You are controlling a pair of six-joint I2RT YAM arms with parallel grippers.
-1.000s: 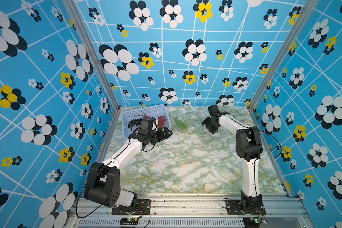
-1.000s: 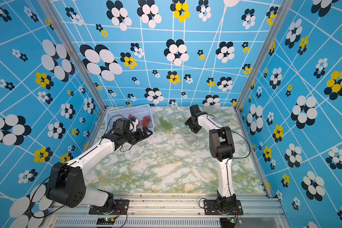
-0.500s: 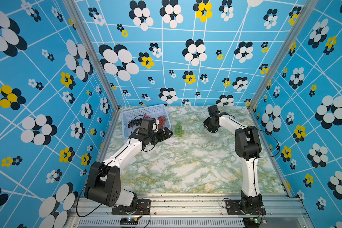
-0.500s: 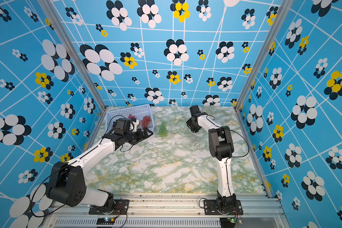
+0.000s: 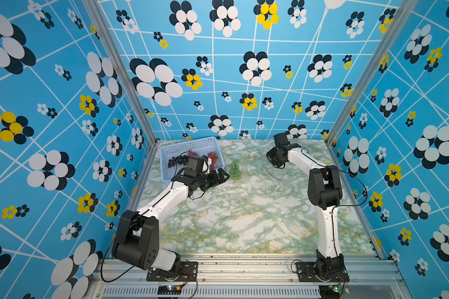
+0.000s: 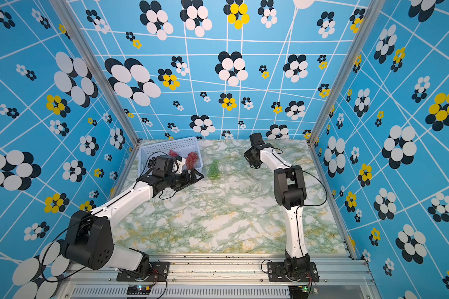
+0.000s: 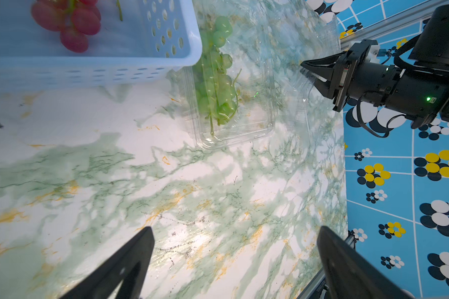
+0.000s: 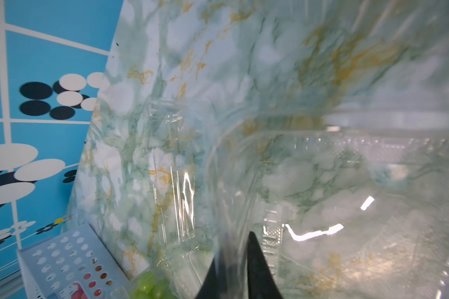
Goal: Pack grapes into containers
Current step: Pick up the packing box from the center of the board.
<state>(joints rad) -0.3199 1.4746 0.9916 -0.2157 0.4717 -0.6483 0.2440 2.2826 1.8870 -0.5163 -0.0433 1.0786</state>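
The green grapes (image 7: pixel 215 85) lie in a clear container (image 7: pixel 233 141) just beside the basket (image 7: pixel 114 70). They are turned and sit nearer the front than a second ago, so I judge the box was dragged. My right gripper (image 7: pixel 306 71) has just pinched a clear plastic wall (image 8: pixel 244 194); whether it is that box's lid or a second container, I cannot tell. My left gripper (image 7: pixel 235 230) hangs spread wide, empty. One bunch looks packed. The red grapes (image 7: pixel 70 23) and dark grapes (image 5: pixel 178 161) wait in the basket.
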